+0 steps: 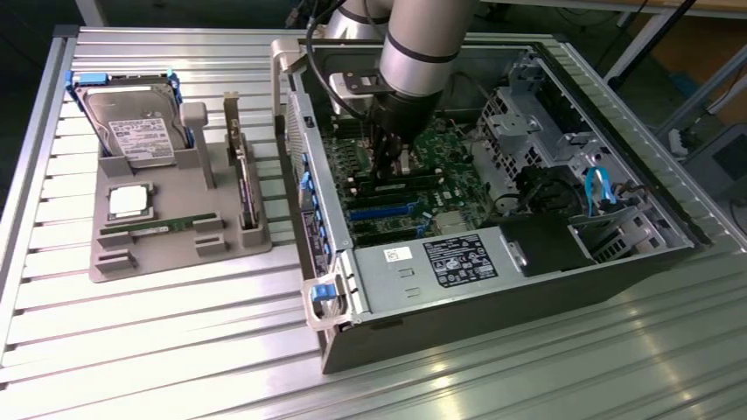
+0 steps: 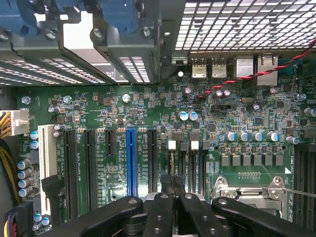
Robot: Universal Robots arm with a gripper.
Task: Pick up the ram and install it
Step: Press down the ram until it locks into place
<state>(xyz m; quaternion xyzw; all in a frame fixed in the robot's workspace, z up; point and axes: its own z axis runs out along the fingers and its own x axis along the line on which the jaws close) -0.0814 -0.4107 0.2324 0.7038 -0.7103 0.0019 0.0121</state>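
Clenched, the black claw [image 2: 173, 197] reaches down inside the open black computer case [image 1: 467, 262], its fingers [image 2: 159, 212] pressed together over the memory slots [image 2: 190, 163] of the green motherboard [image 2: 148, 113]; no stick sits between them; a thin green ram stick [image 1: 160, 226] lies flat in the grey moulded parts tray [image 1: 175, 258], beside the square silver processor chip [image 1: 129, 201] and the grey hard drive [image 1: 135, 127]; case and tray rest on a ribbed aluminium table [image 1: 175, 350]; grey metal framing [image 1: 648, 35] stands behind.
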